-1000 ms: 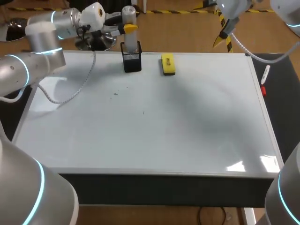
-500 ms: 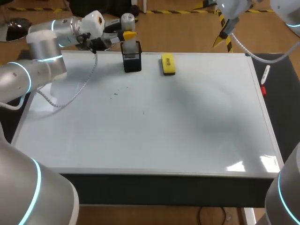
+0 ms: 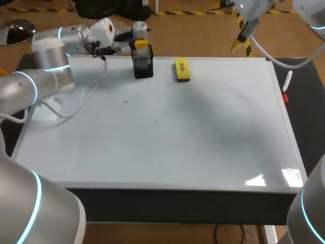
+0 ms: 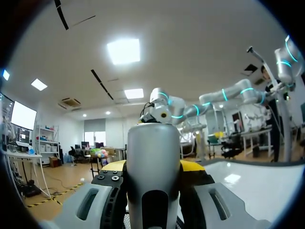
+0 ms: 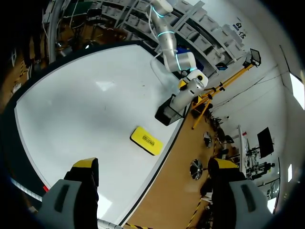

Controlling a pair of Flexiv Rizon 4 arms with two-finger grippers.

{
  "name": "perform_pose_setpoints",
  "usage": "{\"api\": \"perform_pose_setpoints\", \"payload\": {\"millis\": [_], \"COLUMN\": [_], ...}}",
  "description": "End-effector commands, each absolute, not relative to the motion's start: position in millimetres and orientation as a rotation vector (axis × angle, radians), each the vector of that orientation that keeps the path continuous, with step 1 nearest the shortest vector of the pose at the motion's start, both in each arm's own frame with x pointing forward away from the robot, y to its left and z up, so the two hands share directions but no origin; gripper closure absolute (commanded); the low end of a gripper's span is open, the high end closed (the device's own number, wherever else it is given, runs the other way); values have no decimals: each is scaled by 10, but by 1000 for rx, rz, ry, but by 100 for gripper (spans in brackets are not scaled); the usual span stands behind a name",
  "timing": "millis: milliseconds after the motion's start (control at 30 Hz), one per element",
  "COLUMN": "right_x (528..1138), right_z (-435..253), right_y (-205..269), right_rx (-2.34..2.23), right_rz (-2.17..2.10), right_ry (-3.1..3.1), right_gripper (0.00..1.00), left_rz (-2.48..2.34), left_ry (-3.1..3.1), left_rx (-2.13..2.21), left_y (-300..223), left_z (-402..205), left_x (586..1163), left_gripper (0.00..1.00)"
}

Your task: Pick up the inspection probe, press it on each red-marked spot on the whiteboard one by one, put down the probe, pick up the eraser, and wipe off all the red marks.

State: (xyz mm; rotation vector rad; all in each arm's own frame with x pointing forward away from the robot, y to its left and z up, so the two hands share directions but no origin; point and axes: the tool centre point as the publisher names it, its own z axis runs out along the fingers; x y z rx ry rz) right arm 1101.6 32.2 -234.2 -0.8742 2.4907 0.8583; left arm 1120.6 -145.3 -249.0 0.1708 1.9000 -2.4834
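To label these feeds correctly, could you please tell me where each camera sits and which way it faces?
Head view: fixed above and behind, looking down on the white whiteboard; left arm and right arm enter from its sides.
Left wrist view: on the left arm, facing level into the room; jaws hold the grey cylindrical inspection probe.
Right wrist view: high above the board, looking down; open jaws show.
Shared: head and right wrist views both show the yellow rectangular eraser.

The grey, cylindrical inspection probe [image 4: 152, 162] is held at the black mesh holder [image 3: 143, 66] — the yellow eraser [image 3: 182, 69] is laid flat near the whiteboard's [image 3: 203, 132] far edge.
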Motion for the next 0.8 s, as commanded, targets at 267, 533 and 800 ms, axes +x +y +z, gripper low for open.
{"api": "perform_pose_setpoints", "payload": {"millis": [267, 533, 800], "right_x": [11018, 11018, 11018], "right_z": [-2334, -2334, -2334], "right_y": [317, 317, 317], "right_rx": [-879, -879, -879], "right_rz": [854, 854, 854], "right_ry": [2494, 2494, 2494], "right_gripper": [0, 0, 0], "left_rz": [-2495, -2485, -2485], "left_ry": [1912, 1931, 1932], "left_rx": [174, 158, 135], "left_y": [-1504, -1500, -1500], "left_z": [-2628, -2674, -2691], "left_x": [11237, 11226, 11227], "left_gripper": [100, 95, 0]}}
